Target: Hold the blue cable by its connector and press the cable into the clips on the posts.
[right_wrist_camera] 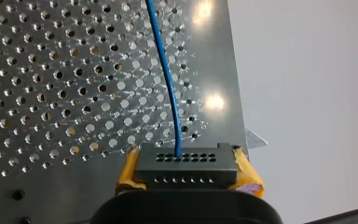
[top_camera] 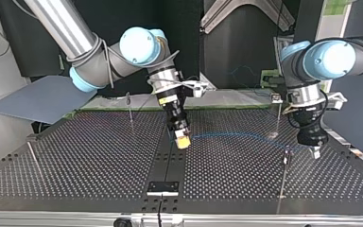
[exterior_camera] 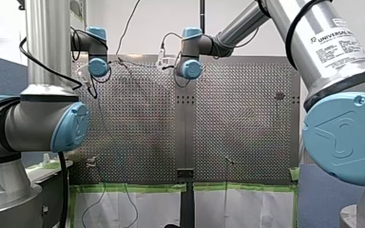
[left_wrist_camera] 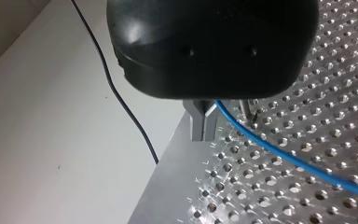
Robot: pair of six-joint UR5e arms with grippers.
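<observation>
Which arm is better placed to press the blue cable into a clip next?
Probably left. My left gripper grips the blue cable right beside a post, while my right gripper only holds the connector mid-table, away from the posts.

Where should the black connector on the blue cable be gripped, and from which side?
Probably by its two short ends, coming from the back, opposite the holed face. The connector is a flat block, and the blue cable leaves through that face, so it should stay free. My right jaws' yellow pads hold it so now.
</observation>
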